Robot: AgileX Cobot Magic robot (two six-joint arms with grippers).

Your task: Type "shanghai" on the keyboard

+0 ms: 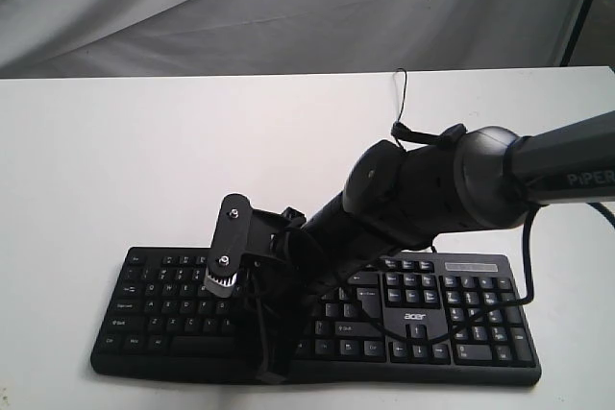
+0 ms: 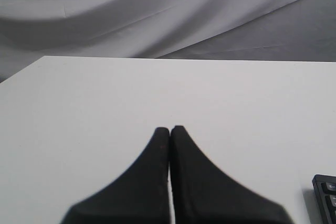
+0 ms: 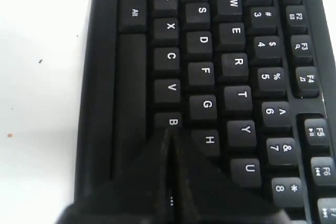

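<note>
Keyboard: we are seeing the keyboard (image 1: 432,328) lying flat at the 6 o'clock edge of the table (image 1: 144,160), its long side running from 9 to 3 o'clock and its number pad sitting at the 3 o'clock end.
Right arm: we are watching the right arm (image 1: 538,165), lettered PiPER, reaching in from 3 o'clock and crossing above the middle of the keyboard.
Right tool: we are finding the right tool (image 3: 170,134) pointing down at the letter keys with its two fingers pressed together, a narrow closed wedge gripping nothing.
Right tool tip: we are reading its tip at the B key (image 3: 173,123), with the H key (image 3: 210,140) just beside it; we cannot tell whether it is pressing or only touching.
Left tool: we are seeing the left tool (image 2: 169,129) closed too, fingers meeting along a thin seam and holding nothing, hanging over bare table.
Left tool and keyboard: we are catching only one corner of the keyboard in the left wrist view, well apart from that tool.
Backdrop: we are noting a grey cloth (image 1: 288,7) hanging behind the table at 12 o'clock.
</note>
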